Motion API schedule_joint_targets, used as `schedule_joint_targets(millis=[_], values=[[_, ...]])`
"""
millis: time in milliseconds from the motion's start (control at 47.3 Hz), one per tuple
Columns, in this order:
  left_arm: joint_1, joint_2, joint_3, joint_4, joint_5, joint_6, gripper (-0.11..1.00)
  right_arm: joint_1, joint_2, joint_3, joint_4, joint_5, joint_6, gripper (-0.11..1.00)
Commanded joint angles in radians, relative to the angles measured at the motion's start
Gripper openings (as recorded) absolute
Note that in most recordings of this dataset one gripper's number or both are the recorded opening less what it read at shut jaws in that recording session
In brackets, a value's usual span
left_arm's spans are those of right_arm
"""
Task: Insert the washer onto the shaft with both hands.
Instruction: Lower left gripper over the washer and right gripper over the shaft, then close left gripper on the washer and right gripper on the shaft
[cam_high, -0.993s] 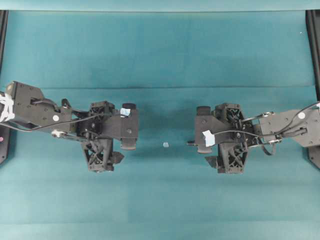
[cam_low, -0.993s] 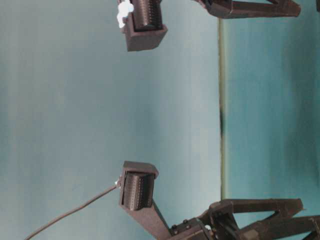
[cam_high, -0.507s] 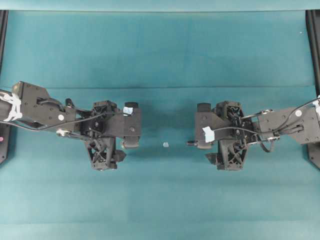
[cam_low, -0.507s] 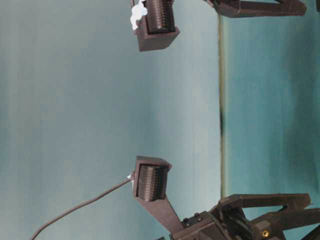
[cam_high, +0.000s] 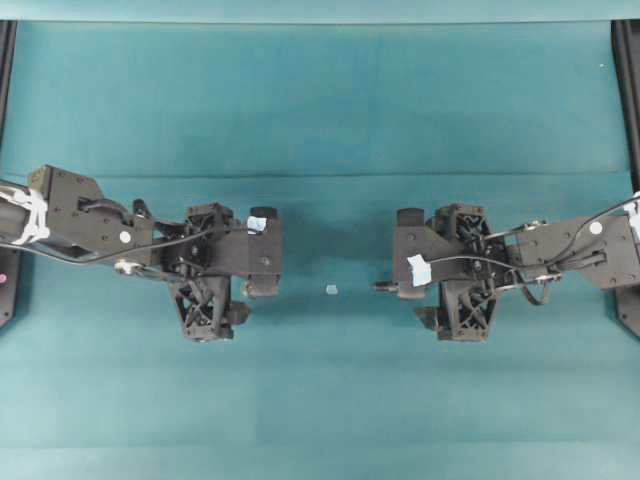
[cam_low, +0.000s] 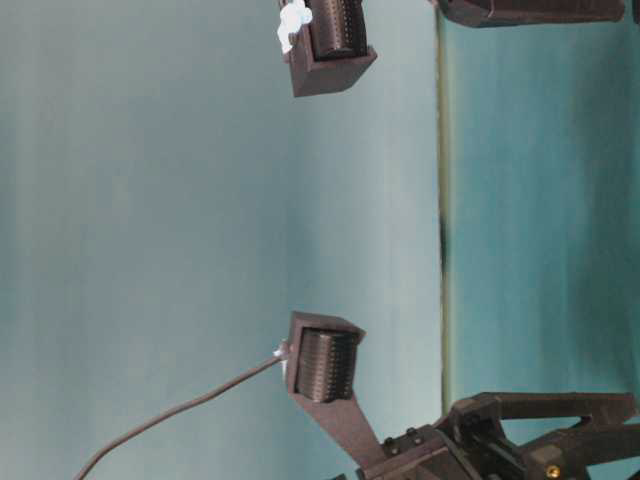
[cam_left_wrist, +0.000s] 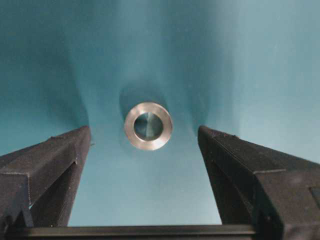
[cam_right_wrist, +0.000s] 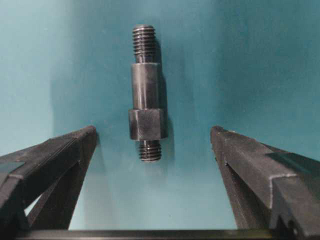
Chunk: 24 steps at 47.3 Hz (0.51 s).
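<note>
Teal mat (cam_high: 320, 100), left claw (cam_left_wrist: 145, 150) lower over washer (cam_left_wrist: 148, 125), right claw (cam_right_wrist: 152, 150) lower over shaft (cam_right_wrist: 146, 95)

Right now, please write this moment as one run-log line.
phase: pre-grasp | left gripper: open, straddling washer | right gripper: open, straddling shaft | both parts on table

Both arms are black, with lattice-ribbed wrists. Thin black cables run along them. Pale tape tags mark the left gripper (cam_high: 262, 255) and right gripper (cam_high: 406, 257).

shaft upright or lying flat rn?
Lying flat. In the right wrist view the shaft rests lengthwise on the teal mat, ungripped, ahead of the right gripper's open jaws.
</note>
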Motion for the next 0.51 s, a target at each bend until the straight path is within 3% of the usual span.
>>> schedule_joint_targets(millis=[0,486], values=[[0.000,-0.003,-0.006,0.003,-0.008,-0.002,0.90,-0.005,0.002,-0.003,0.002,-0.015,0.008,0.85],[-0.003,-0.003,-0.005,0.003,-0.020,-0.005,0.90,-0.009,0.015,-0.008,0.002,-0.028,0.006,0.85]])
